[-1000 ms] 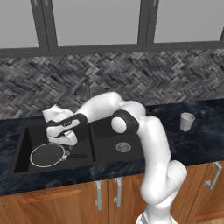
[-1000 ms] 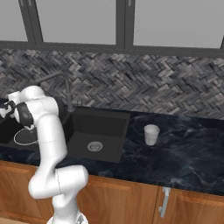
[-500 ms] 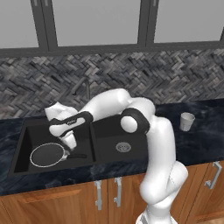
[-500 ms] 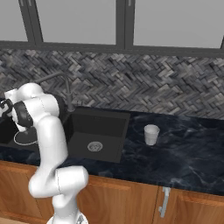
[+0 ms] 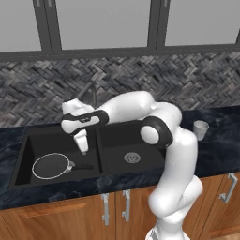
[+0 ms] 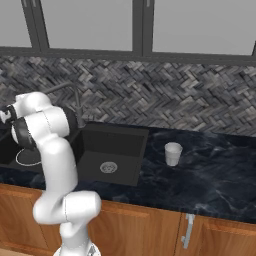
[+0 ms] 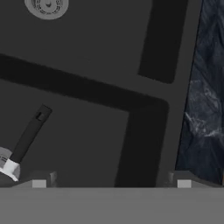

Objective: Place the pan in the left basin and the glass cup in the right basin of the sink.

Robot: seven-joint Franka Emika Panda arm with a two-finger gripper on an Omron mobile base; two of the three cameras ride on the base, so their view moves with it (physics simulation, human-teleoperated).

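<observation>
Sitting flat on the floor of the left basin, toward the lower left of the left base view, the pan is already where it belongs, handle pointed at the divider. The end effector is seen just above it in the middle left of that frame, jaws spread wide with nothing held between them.

So the glass cup is what's left. It is stood upright on the dark marble counter, right of center in the right base view, just to the right of the sink and close to the right basin. It can be judged as light, rigid and pretty slick, and likely to be tipped by a sideways nudge. A grip across the tapered wall around mid-height, or just under the wider rim, would probably be safest, with the fingers brought in level.

No brands, labels or readable writing can be made out anywhere.
</observation>
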